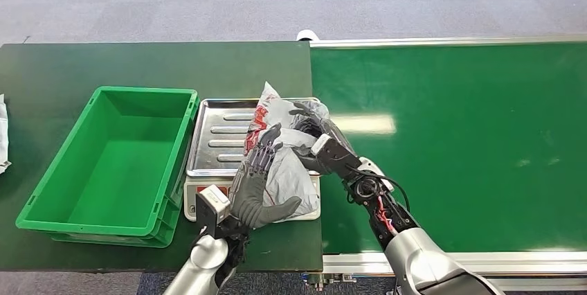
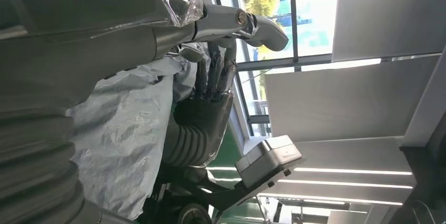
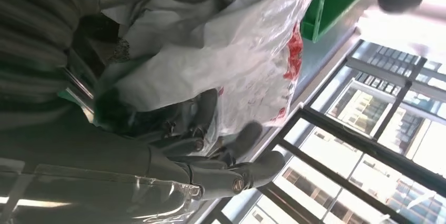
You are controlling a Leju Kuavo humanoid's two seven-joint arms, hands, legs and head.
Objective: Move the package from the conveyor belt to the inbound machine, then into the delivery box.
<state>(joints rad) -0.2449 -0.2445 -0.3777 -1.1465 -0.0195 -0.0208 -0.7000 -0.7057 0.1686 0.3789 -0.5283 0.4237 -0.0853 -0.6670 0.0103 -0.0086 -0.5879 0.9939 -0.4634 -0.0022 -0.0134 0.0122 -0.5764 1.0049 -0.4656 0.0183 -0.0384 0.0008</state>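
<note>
The package [image 1: 287,170], a crumpled grey plastic bag with red print, sits over the right part of the inbound machine's steel tray [image 1: 221,136]. My left hand [image 1: 257,184] lies against its near left side with fingers stretched up and thumb over its lower part. My right hand [image 1: 320,139] is at its right side, fingers open. In the left wrist view the package [image 2: 121,140] lies between my left hand [image 2: 79,50] and my right hand [image 2: 202,119]. The right wrist view has the package [image 3: 247,61] beside my right hand's open fingers [image 3: 210,124].
The green delivery box [image 1: 145,91] stands open just left of the machine on the dark green table. The conveyor belt [image 1: 471,142] stretches to the right with a metal rail along its edges. A white object [image 1: 3,136] lies at the table's far left edge.
</note>
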